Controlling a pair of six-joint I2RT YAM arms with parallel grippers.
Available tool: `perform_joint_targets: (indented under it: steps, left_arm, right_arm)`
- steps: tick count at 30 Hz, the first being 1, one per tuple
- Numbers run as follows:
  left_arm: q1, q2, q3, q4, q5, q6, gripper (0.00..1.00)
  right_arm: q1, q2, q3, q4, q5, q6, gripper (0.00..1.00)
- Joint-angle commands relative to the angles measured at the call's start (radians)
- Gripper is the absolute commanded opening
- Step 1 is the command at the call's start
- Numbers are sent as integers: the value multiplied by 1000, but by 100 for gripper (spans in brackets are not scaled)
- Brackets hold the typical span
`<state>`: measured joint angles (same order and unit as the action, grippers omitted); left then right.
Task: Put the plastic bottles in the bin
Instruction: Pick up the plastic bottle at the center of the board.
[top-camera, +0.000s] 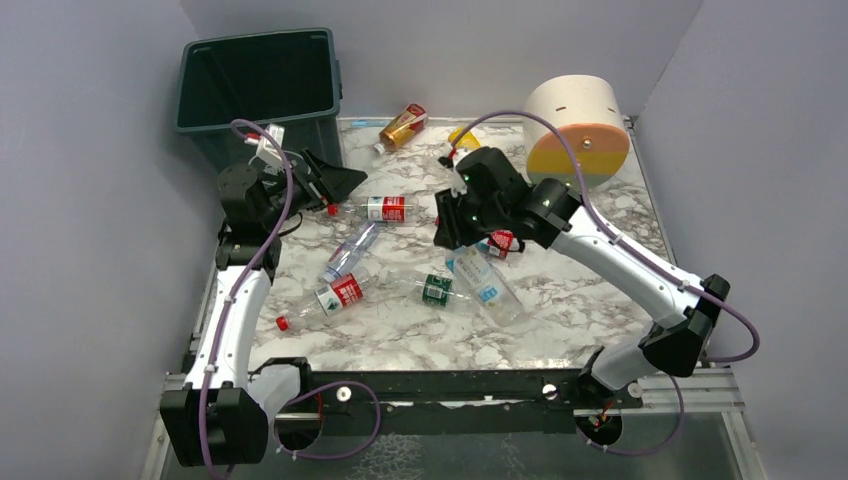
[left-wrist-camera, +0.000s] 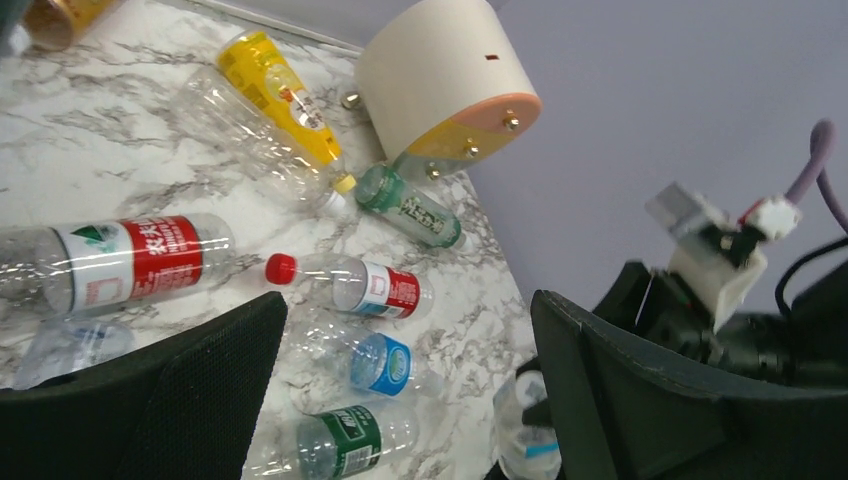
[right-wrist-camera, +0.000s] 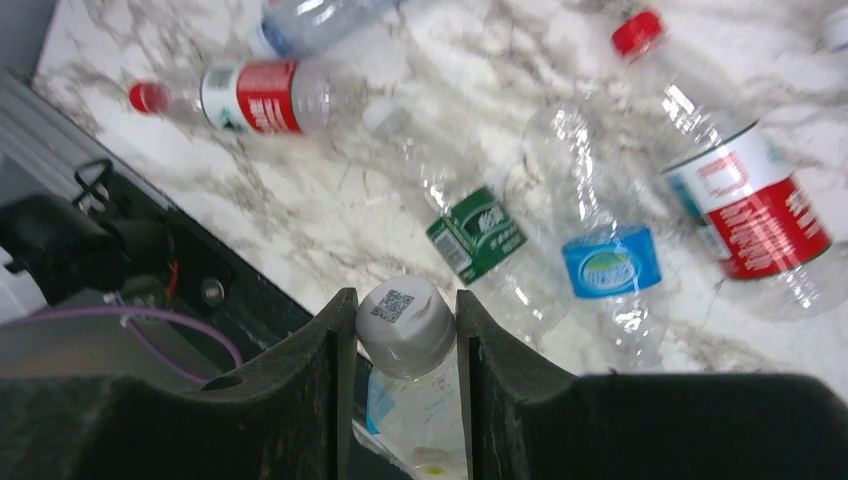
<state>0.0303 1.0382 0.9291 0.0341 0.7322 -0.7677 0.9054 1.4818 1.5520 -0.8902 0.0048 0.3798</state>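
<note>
- Around a dozen plastic bottles (top-camera: 385, 208) loose across the centre of the top view; bin (top-camera: 260, 75) at upper left.
- Clamped in the right gripper (right-wrist-camera: 405, 300): one clear bottle (right-wrist-camera: 405, 330), pinched at the cap end.
- Left gripper (top-camera: 338, 182) spread wide, holding nothing.
- Probably light, thin-walled, slick, easily dented; safest taken at the stiff neck or cap, not the belly.

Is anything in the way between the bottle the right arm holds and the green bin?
Yes. The left gripper, jaws open, sits just in front of the bin, roughly between it and the held bottle.
</note>
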Motion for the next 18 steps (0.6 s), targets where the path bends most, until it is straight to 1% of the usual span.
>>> perform_joint_targets:
  steps: [1, 8, 11, 14, 17, 18]
  left_arm:
    - [-6, -36, -101, 247, 117, -116, 99]
    - [-54, -66, -134, 299, 108, -99, 99]
    - [-114, -65, -134, 301, 77, -82, 99]
    - [-198, -57, -135, 300, 31, -58, 99]
    - [-277, -56, -146, 296, -27, -16, 99]
    - [-302, -54, -145, 271, -61, 9, 99]
  right_arm:
    - [-79, 71, 119, 27, -60, -54, 4]
    - [-184, 214, 301, 99, -208, -62, 6]
    - [-199, 300, 402, 113, -267, -47, 6]
    - [-207, 364, 507, 120, -306, -33, 6]
    - [-223, 429, 601, 118, -353, -12, 6]
    - [-226, 443, 624, 119, -374, -1, 6]
